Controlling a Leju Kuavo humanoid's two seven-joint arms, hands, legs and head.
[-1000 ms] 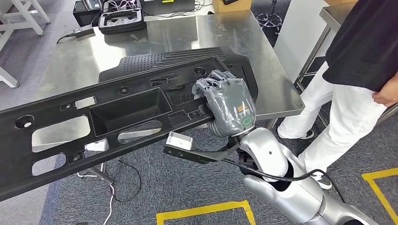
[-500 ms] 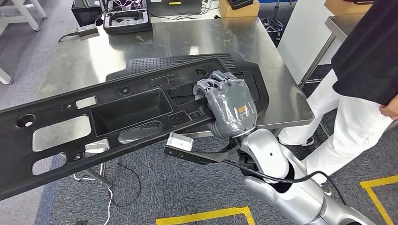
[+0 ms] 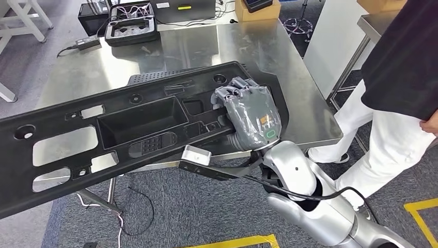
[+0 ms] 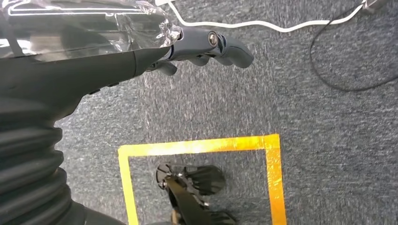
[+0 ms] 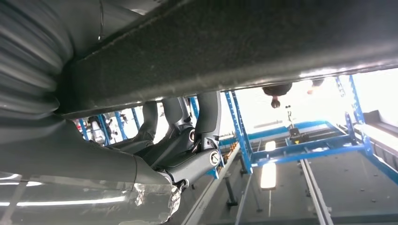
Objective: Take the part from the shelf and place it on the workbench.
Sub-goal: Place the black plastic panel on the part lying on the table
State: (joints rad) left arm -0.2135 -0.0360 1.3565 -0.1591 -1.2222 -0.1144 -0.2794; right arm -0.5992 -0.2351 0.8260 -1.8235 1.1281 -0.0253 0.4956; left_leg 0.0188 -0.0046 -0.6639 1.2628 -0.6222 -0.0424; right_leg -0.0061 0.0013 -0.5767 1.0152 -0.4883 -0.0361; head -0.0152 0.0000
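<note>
The bench (image 3: 299,98) has slid nearer beneath my fingers (image 3: 238,89), which clamp the part (image 3: 129,129) for carrying.

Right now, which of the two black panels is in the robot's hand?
The long panel with cut-outs, gripped by the right hand; the ribbed panel lies on the table beneath.

Right wrist view. The right hand (image 5: 173,145) enters with its grey ribbed cover and grips the part (image 5: 244,47), a dark, rough-surfaced band spanning the frame; the dark fingers (image 5: 209,115) curl up against the part's edge. Beyond the hand, away from the part, stand blue racking frames (image 5: 300,140), with bright light behind them.
</note>
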